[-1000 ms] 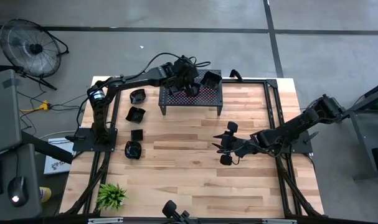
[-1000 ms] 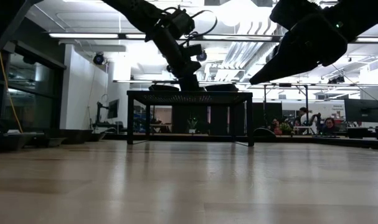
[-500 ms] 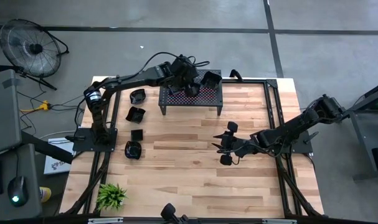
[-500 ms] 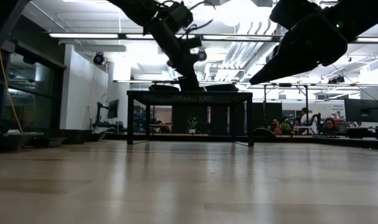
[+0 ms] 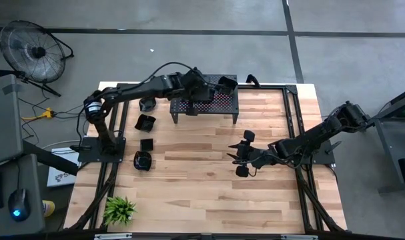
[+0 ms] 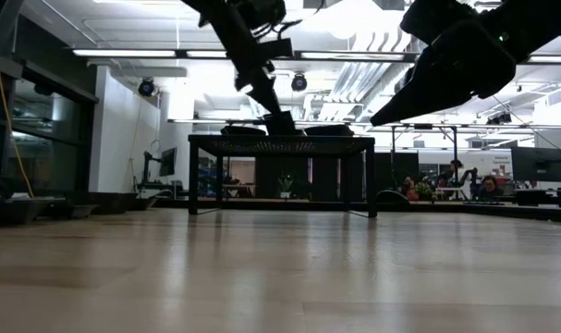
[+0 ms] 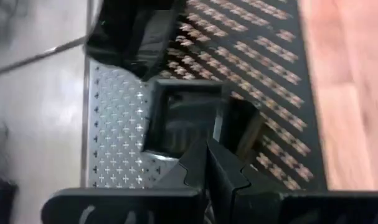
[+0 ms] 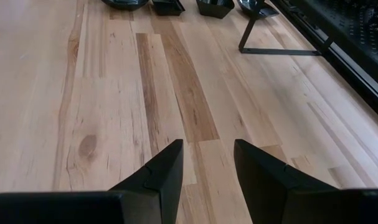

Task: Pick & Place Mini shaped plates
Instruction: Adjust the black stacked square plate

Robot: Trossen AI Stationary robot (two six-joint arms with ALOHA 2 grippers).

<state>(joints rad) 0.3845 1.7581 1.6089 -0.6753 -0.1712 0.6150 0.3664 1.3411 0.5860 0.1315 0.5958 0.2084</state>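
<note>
Several mini shaped plates, small and glossy black, lie on the table's left side [image 5: 145, 122]. More sit on the black perforated stand [image 5: 219, 103] at the far middle, one at its far right corner [image 5: 227, 85]. My left gripper [image 7: 208, 149] is shut and slants down over the stand's left part. Its tips are at the near rim of a square plate [image 7: 179, 118] resting on the stand top. Another plate [image 7: 136, 31] lies beyond it. My right gripper [image 8: 207, 155] hovers open over bare wood at mid-table [image 5: 237, 159]. My left gripper's shut fingertips [image 7: 207, 144] stand at the near corner of the square plate's rim [image 7: 218, 118], slanting down from the table's left. The fingers themselves hide the meeting point, so I cannot tell whether they touch the rim. The plate is tipped up on the stand.
A small green plant [image 5: 119, 210] stands at the near left corner. Black frame rails [image 5: 292, 127] run along the table's right side. Bare wood [image 5: 202, 193] spreads over the near half of the table.
My left arm has swung toward the table's near edge and its wrist has risen a little and rolled. Its shut tips have stayed over the stand.
</note>
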